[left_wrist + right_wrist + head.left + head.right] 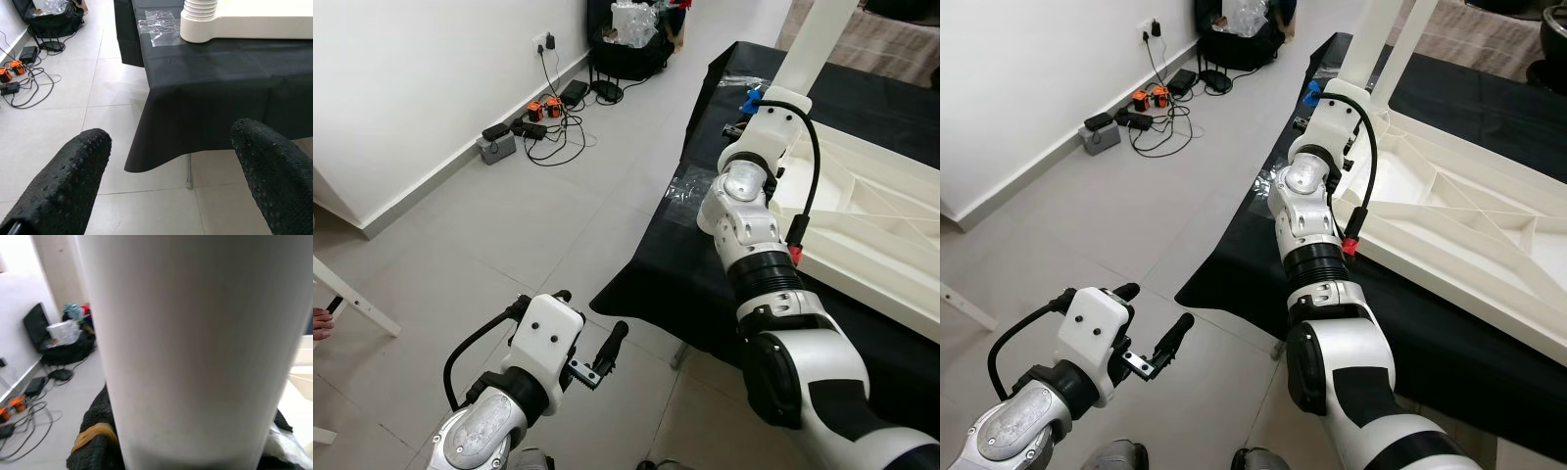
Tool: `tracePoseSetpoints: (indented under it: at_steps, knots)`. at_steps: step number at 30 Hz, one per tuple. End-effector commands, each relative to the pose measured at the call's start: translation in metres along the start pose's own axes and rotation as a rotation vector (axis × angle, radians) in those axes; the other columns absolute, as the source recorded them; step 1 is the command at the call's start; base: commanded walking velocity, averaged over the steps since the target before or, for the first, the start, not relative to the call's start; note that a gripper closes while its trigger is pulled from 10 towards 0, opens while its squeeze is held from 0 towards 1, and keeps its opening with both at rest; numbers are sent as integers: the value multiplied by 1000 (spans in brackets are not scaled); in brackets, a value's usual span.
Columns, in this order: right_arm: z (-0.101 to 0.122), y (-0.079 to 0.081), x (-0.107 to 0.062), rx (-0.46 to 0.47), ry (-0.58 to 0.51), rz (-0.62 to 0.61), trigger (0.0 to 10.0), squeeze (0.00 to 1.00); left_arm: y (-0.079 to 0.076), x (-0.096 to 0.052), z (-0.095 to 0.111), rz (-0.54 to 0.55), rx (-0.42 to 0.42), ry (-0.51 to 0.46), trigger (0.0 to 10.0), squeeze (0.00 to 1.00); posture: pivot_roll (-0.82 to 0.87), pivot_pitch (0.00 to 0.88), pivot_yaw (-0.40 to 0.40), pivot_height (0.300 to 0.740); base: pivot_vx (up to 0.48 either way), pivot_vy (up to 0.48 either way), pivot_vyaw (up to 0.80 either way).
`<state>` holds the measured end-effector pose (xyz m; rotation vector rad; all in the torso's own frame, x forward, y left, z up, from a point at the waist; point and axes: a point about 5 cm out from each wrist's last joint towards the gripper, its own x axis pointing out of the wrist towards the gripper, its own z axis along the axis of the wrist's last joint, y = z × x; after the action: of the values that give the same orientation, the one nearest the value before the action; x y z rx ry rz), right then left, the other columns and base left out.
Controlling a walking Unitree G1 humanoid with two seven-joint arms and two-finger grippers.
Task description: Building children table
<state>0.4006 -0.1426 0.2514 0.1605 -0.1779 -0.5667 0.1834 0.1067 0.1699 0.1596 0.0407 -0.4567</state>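
Both head eyes are looking down, sharing the black-draped tabletop [705,284] at frame right; the right wrist camera is pressing close against a white cylindrical leg [195,347].

Two glossy white-and-silver jointed arms are seen, each segmented by black ribbed collars. A black cable with a red connector [1352,242] is looped along the right arm, another along the left. The left gripper [590,333] is built of a white block and two black, stippled rubber fingers [63,186].
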Motion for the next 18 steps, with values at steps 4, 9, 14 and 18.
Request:
tracePoseSetpoints:
  at_steps: [4, 9, 14, 18]
  knots:
    - [-40, -29, -5, -88, 128, -221, 10000, 0, -2, 0, -4, -10, -7, 22, 10000, 0, 93, 165, -85, 740, 0, 0, 0]
    - [-38, -32, -6, -103, 111, -279, 10000, 0, -3, 0, -4, -11, -8, 22, 10000, 0, 93, 165, -85, 740, 0, 0, 0]
    - [-35, -31, -10, -165, 81, -363, 10000, 0, -3, 0, -4, -11, -8, 23, 10000, 0, 93, 168, -86, 740, 0, 0, 0]
    - [-32, -24, -13, -190, 43, -369, 10000, 0, -3, 0, -4, -9, -9, 22, 10000, 0, 95, 168, -89, 740, 0, 0, 0]
